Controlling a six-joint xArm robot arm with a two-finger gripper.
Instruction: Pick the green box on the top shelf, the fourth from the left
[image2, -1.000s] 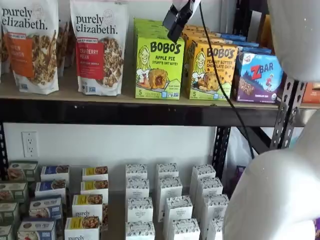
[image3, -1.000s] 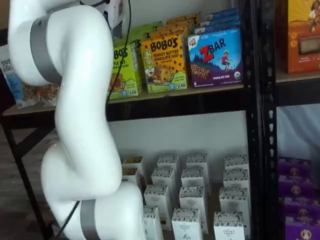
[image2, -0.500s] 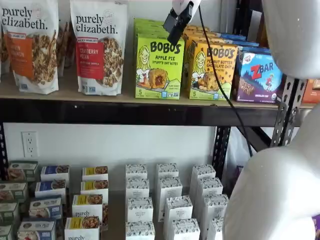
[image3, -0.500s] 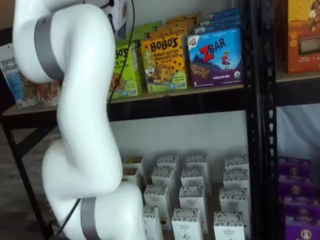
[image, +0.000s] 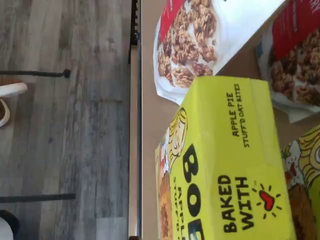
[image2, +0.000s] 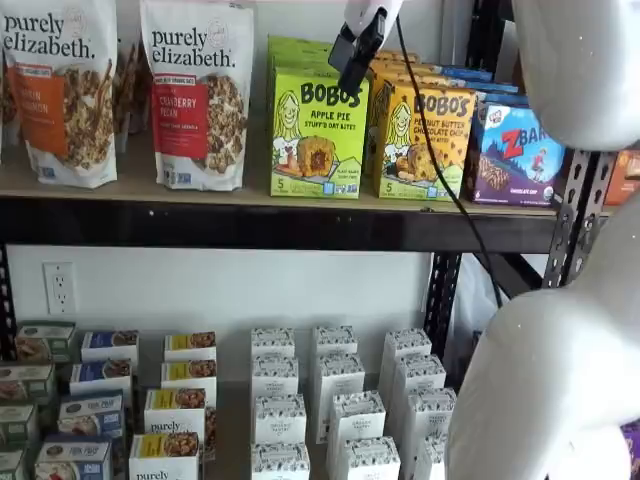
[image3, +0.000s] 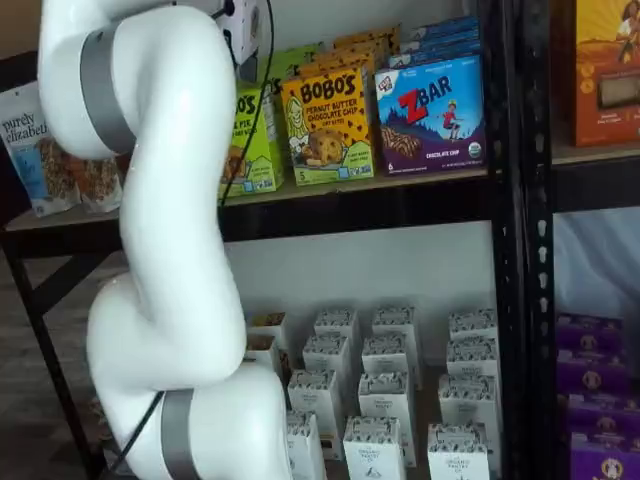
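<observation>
The green box stands upright at the front of the top shelf, printed "BOBO'S Apple Pie". In a shelf view my white arm hides its left part. The wrist view looks down on its lime top and front face. My gripper hangs from the view's top edge, just above the box's top right corner, in front of the row behind it. Its black fingers show side-on with no plain gap, and no box is in them. In the other shelf view only the white body shows.
Two purely elizabeth granola bags stand left of the green box. A yellow-orange Bobo's box and a blue ZBar box stand to its right. A black cable hangs from the gripper. Small white boxes fill the lower shelf.
The gripper has shifted a little to the right and down, still over the green box's top. The arm's big white links have moved slightly. The boxes have not moved.
</observation>
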